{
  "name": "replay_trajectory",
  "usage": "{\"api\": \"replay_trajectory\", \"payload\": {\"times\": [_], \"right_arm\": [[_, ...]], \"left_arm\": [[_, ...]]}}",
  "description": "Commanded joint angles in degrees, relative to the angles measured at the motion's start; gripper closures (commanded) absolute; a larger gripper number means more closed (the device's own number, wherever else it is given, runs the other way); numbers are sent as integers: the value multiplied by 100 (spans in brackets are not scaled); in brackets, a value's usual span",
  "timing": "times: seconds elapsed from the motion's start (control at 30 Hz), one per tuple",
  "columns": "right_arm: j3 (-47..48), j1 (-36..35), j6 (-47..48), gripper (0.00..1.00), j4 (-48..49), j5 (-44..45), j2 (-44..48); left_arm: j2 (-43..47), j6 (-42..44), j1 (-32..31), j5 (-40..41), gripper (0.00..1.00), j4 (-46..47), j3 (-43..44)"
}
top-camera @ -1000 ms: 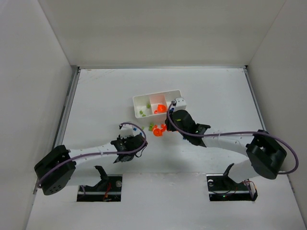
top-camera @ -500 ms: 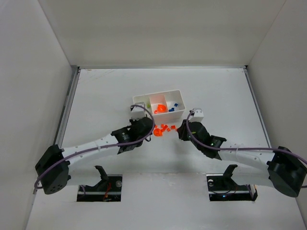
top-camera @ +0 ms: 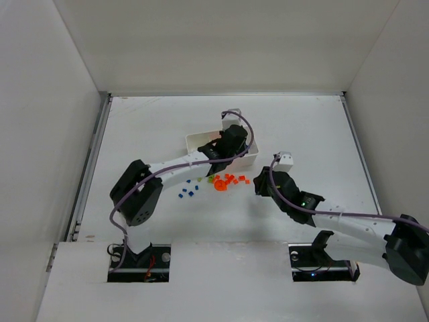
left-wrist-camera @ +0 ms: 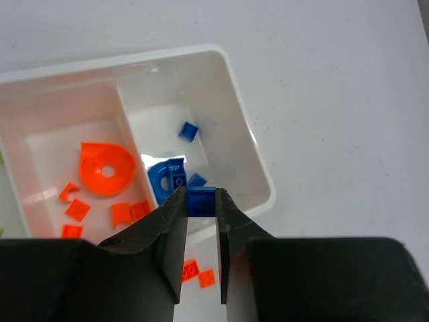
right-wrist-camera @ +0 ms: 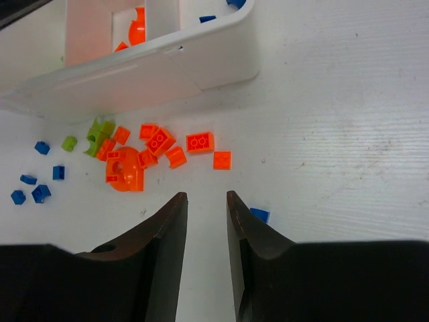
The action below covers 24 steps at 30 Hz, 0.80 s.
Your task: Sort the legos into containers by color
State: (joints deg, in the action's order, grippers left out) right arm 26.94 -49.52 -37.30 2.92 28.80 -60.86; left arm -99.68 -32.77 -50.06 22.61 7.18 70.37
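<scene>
Left hand (left-wrist-camera: 200,198) is clamped on one little blue brick (left-wrist-camera: 201,202), pinched right between the fingertips. It hangs over the white tray (left-wrist-camera: 251,161), about at the near edge of the right-end compartment. That compartment has a few blue pieces (left-wrist-camera: 167,178) sitting in it. The middle one next door holds orange pieces (left-wrist-camera: 106,168), including a bigger rounded one with a hole. The third compartment is mostly cut off at the edge of the wrist view, so I can't say much about it. From the top camera, the left arm (top-camera: 181,164) stretches across and covers a good chunk of the tray.

Right hand (right-wrist-camera: 205,197) is loose, fingers apart with nothing between them, hovering low above the surface (right-wrist-camera: 335,134) just in front of the tray.

Loose legos on the surface:
- An orange cluster (right-wrist-camera: 161,143) sits close to the tray's front wall.
- A couple of lime green ones (right-wrist-camera: 98,137) touch the cluster's left side.
- A handful of blue ones (right-wrist-camera: 37,189) lie further left.
- One stray blue piece (right-wrist-camera: 259,215) sits just beside the right hand's finger.
</scene>
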Motion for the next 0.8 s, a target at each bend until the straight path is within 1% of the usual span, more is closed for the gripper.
{"api": "replay_trajectory", "payload": {"times": [0.0, 0.13, 0.27, 0.33, 0.43, 0.53, 0.63, 0.77], "right_arm": [[-57, 8, 12, 64, 42, 188, 223], [-127, -1, -32, 63, 121, 170, 286], [-110, -71, -14, 61, 42, 100, 163], [-84, -115, -49, 61, -19, 73, 31], [30, -141, -180, 61, -334, 240, -241], [162, -133, -716, 53, -818, 416, -461], [259, -133, -971, 53, -1091, 443, -733], [259, -159, -1174, 53, -1092, 294, -962]], "left_arm": [[-428, 140, 159, -371, 86, 240, 661], [-982, 131, 265, -380, 82, 178, 1127], [-1115, 96, 309, -389, 69, 152, 1251], [-958, 157, 291, -345, 64, 143, 1138], [-633, 192, 291, -345, 63, 222, 795], [-194, 227, 282, -328, 63, 257, 339], [307, 271, 239, -231, 63, 398, -267], [1028, 280, 186, -29, 63, 433, -1120]]}}
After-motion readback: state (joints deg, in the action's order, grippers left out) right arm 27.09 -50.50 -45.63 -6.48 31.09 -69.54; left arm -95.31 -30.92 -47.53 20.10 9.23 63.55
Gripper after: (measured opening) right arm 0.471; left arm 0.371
